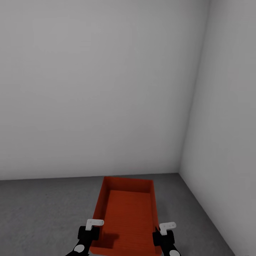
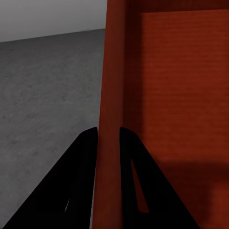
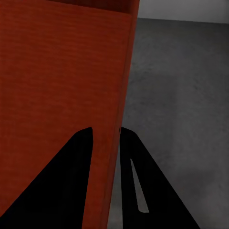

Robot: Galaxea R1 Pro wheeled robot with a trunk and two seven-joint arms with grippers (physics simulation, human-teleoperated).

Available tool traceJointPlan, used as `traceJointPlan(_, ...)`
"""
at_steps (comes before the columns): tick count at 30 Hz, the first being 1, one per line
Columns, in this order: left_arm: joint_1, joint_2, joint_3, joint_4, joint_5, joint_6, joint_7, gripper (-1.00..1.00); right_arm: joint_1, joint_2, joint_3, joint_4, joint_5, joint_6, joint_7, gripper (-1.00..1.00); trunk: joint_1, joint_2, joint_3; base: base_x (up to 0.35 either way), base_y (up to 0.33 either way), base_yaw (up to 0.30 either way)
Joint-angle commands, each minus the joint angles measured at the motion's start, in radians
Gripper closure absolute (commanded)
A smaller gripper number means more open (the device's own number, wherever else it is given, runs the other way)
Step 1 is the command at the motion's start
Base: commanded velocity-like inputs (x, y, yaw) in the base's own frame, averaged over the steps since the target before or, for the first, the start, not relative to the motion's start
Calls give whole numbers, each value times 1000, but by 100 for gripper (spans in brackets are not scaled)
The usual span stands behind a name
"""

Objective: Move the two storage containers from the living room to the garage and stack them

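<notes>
- Head view: the garage corner, two plain grey-white walls [image 1: 106,89] meeting at the right, with the dark grey concrete floor [image 1: 42,209] below; a good open spot for setting a load down.
- One orange-red storage container [image 1: 128,217], open-topped and empty, is carried in front of the robot, its far end toward the corner; whether it hangs above the concrete or already touches it I cannot tell; no second container appears beneath it.
- Left gripper [image 1: 93,227] is closed down narrow on the container's left wall, one finger [image 2: 78,171] outside and one inside; right gripper [image 1: 164,229] pinches the right wall likewise, its fingers [image 3: 78,171] either side.
- Judged best: lower both arms together, keeping the box level; let go only once the base rests flat; then draw the fingers straight up off the thin walls.
</notes>
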Motion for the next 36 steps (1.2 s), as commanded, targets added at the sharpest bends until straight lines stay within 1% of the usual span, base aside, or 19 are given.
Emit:
traceJointPlan(1,-1,-5,44,-18,40,-1,8,100,0,0,4,0,13,2,-10,100,4,-8,-4,0,0,0)
traceJointPlan(36,-1,-5,44,-18,41,-1,8,100,0,0,4,0,15,1,-10,100,138,-253,-114,0,0,0)
